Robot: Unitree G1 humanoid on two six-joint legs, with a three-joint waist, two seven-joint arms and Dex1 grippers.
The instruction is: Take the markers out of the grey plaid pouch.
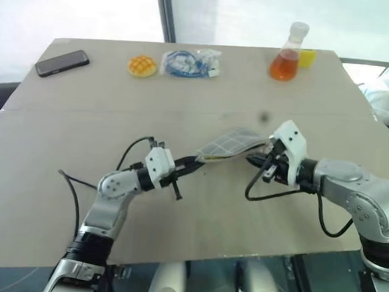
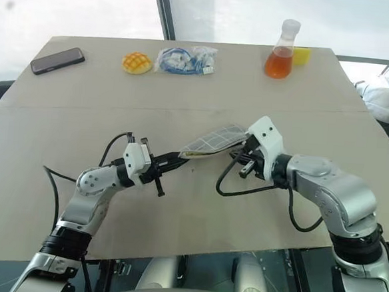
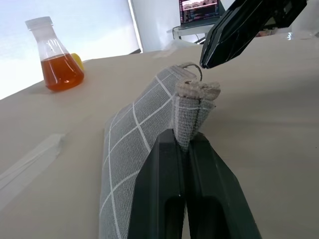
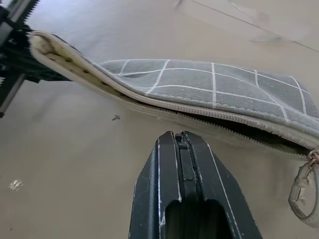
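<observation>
I see my left gripper [image 3: 187, 144] pinching the grey plaid pouch [image 1: 226, 145] end, soft grid fabric; right gripper [image 4: 180, 142] pressed together, pouch just beyond its tips

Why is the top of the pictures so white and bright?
In the left eye view, daylight from the window behind the table washes out to white; in the left wrist view the same brightness sits behind the orange flask; in the right wrist view the grey plaid pouch is evenly lit, without glare.
</observation>
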